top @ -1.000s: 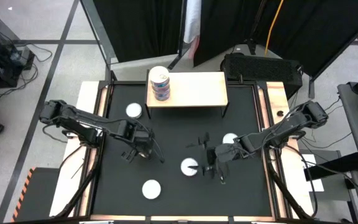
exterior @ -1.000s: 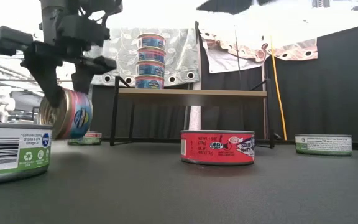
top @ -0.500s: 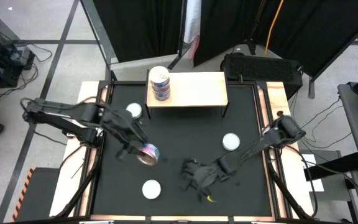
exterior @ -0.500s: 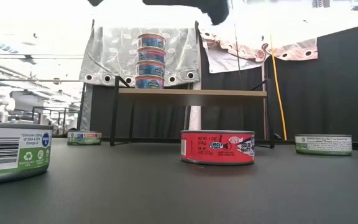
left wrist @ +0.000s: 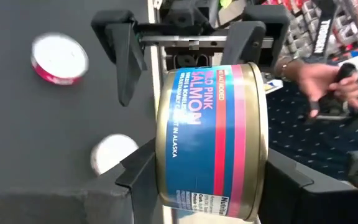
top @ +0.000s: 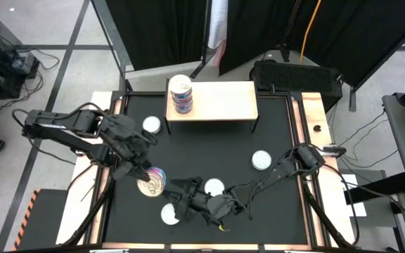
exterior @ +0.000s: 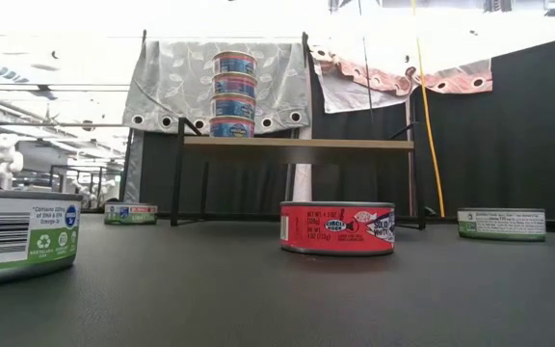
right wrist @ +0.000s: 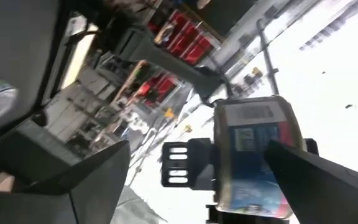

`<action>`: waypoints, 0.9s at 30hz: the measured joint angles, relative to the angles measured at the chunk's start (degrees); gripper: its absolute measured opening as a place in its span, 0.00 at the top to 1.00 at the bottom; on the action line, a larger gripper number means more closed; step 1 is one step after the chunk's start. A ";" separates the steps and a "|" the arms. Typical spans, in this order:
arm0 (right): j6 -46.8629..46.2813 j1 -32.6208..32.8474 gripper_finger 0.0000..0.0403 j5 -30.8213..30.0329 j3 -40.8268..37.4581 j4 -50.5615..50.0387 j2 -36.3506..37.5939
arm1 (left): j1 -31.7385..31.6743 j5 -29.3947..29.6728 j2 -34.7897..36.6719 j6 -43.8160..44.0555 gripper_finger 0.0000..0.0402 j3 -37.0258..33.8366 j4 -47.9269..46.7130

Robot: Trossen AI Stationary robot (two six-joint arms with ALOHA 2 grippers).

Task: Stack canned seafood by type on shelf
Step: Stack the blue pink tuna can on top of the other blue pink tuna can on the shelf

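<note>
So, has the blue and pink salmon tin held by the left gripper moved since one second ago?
Yes. In the high view the blue and pink salmon tin, clamped in the left gripper, has moved away from the light wood shelf, toward the table's near edge.

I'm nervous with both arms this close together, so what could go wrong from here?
The left gripper holds the pink salmon can on its side in the air, with the open right gripper close by. A mistimed handover could drop it near the front tin. The grippers might also collide. The four-can stack on the shelf looks tall enough to topple.
</note>
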State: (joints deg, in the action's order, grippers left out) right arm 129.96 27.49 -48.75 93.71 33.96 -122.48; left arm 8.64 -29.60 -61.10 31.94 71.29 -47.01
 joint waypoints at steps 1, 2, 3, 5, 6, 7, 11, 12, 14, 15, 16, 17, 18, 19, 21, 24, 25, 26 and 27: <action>0.15 0.01 0.07 0.64 0.02 0.24 -0.07 | 0.00 -0.44 0.15 0.77 0.49 -0.02 -0.01; 0.21 0.02 0.07 0.94 0.05 0.44 -0.15 | 0.00 -0.78 0.30 1.53 0.49 -0.02 -0.23; 0.26 0.02 0.07 1.16 0.10 0.51 -0.27 | -0.02 -0.97 0.45 1.82 0.49 -0.03 -0.76; 0.57 -0.03 0.07 1.20 0.09 0.55 -0.35 | -0.07 -0.76 0.79 1.68 0.49 -0.13 -2.39; 0.91 0.00 0.07 1.25 0.11 0.59 -0.35 | -0.13 -0.46 1.05 1.41 0.49 -0.15 -3.37; 1.22 0.22 0.07 1.22 0.14 1.02 -0.35 | -0.31 -0.33 1.25 0.90 0.49 -0.15 -4.17; 2.81 0.66 0.07 2.70 0.33 5.36 -0.15 | -0.88 2.59 1.58 0.74 0.49 -0.26 -6.00; 3.14 0.70 0.07 3.32 0.33 5.90 -0.15 | -0.87 3.74 1.62 0.74 0.49 -0.26 -5.84; 3.27 0.73 0.07 4.28 0.33 5.86 -0.15 | -0.85 4.88 1.42 0.79 0.49 -0.26 -4.94; 3.36 0.54 0.07 4.30 0.33 5.76 -0.15 | -0.85 4.86 1.18 0.79 0.49 -0.26 -3.97; 3.38 0.25 0.07 4.16 0.33 5.65 -0.15 | -0.85 4.80 0.98 0.82 0.49 -0.26 -3.18; 3.36 -0.13 0.07 3.90 0.33 4.98 -0.15 | -0.85 4.70 0.80 1.09 0.49 -0.26 -2.61; 3.04 -0.47 0.07 3.85 0.33 3.87 -0.15 | -0.85 4.56 0.72 1.38 0.49 -0.26 -2.29; 2.64 -0.67 0.07 3.67 0.33 2.79 -0.15 | -0.87 3.95 0.72 1.86 0.49 -0.28 -2.02; 2.11 -1.14 0.07 3.62 0.28 1.41 -0.22 | -0.85 2.79 0.70 2.14 0.49 -0.26 -0.01; 1.78 -1.74 0.07 3.57 0.24 1.53 -0.24 | -0.74 2.10 0.70 2.21 0.49 -0.26 -1.13; 1.78 -1.97 0.07 3.51 0.24 1.72 -0.20 | -0.76 1.91 0.69 2.21 0.49 -0.26 -0.54; 1.81 -2.10 0.07 3.53 0.24 1.81 -0.21 | -0.79 1.74 0.68 2.22 0.49 -0.26 -0.10; 1.87 -2.29 0.07 3.53 0.24 1.83 -0.22 | -0.81 1.57 0.68 2.21 0.49 -0.26 -0.15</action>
State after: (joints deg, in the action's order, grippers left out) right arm 131.83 25.20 -45.21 93.95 35.79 -122.69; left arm 7.84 -28.04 -60.42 34.16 71.02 -47.16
